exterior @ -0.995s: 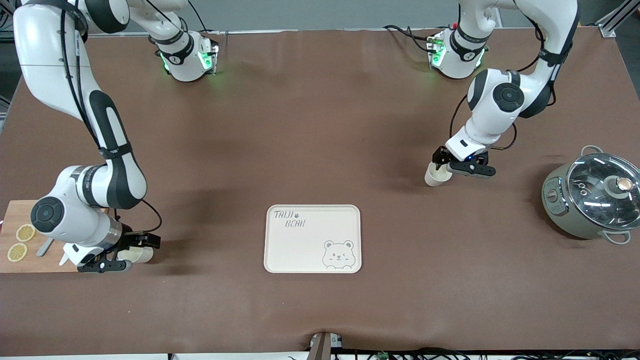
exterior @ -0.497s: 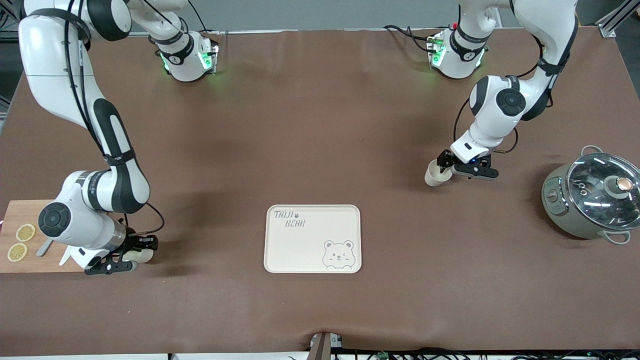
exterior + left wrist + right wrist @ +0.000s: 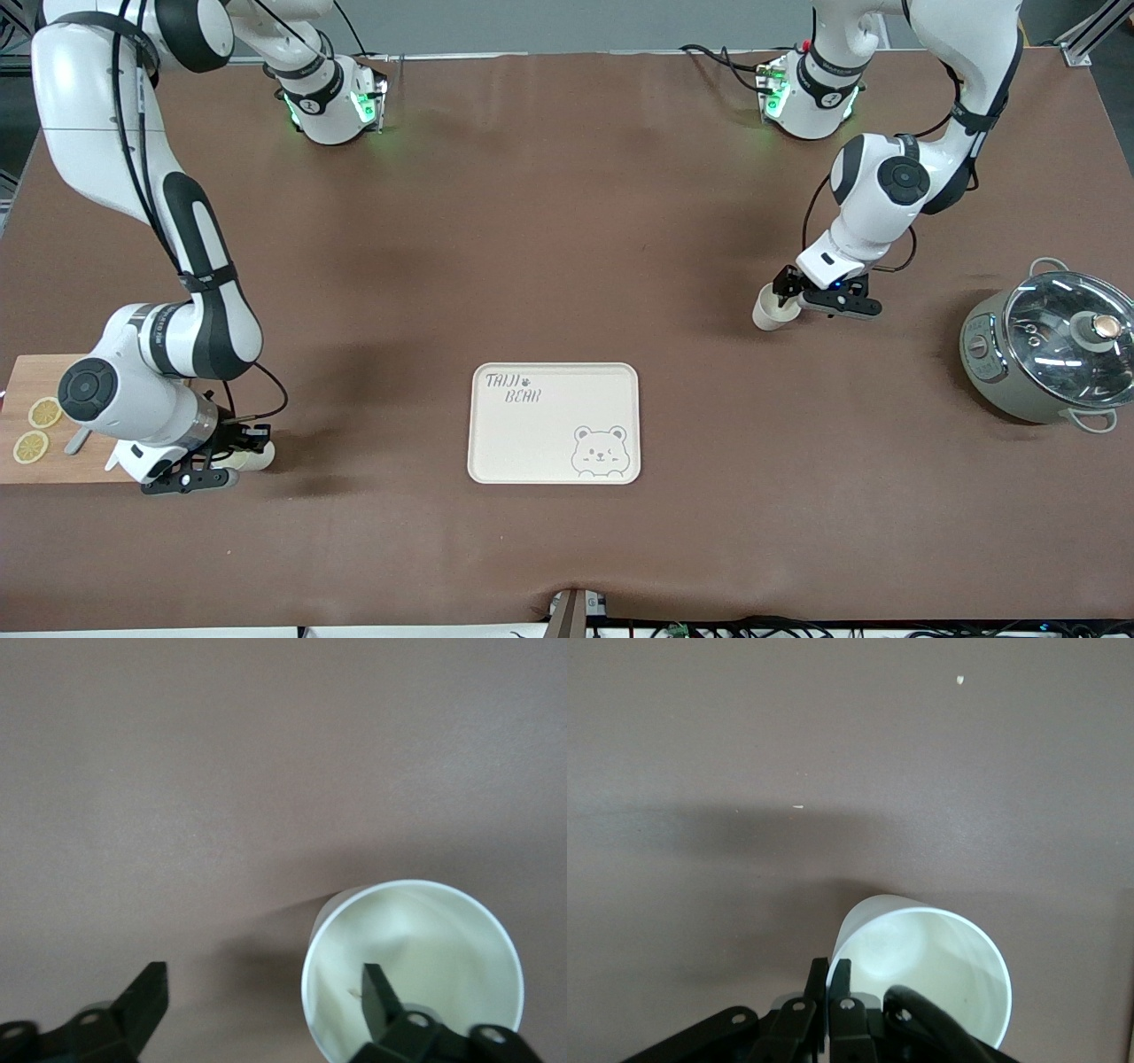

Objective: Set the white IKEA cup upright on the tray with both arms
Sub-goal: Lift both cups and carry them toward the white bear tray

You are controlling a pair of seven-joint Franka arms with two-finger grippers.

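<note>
The cream tray (image 3: pixel 532 443) with its bear drawing lies at mid-table, nearer the front camera than the left arm's cup. One white cup (image 3: pixel 767 312) stands upright toward the left arm's end. My left gripper (image 3: pixel 791 294) is open at it, with one finger inside the cup (image 3: pixel 412 966) and the other outside; the gripper (image 3: pixel 264 992) straddles the rim. A second white cup (image 3: pixel 257 456) is beside the cutting board at the right arm's end. My right gripper (image 3: pixel 232 446) is shut on the rim of this cup (image 3: pixel 921 966), its fingertips (image 3: pixel 840 979) pinching the wall.
A bamboo cutting board (image 3: pixel 53 461) with lemon slices and a knife lies at the right arm's end. A grey pot with a glass lid (image 3: pixel 1050 354) stands at the left arm's end. Bare brown table lies between each cup and the tray.
The right wrist has shifted slightly and its fingers have settled onto the cup's rim. The left wrist has turned a little at its cup. Both cups stay in place.
</note>
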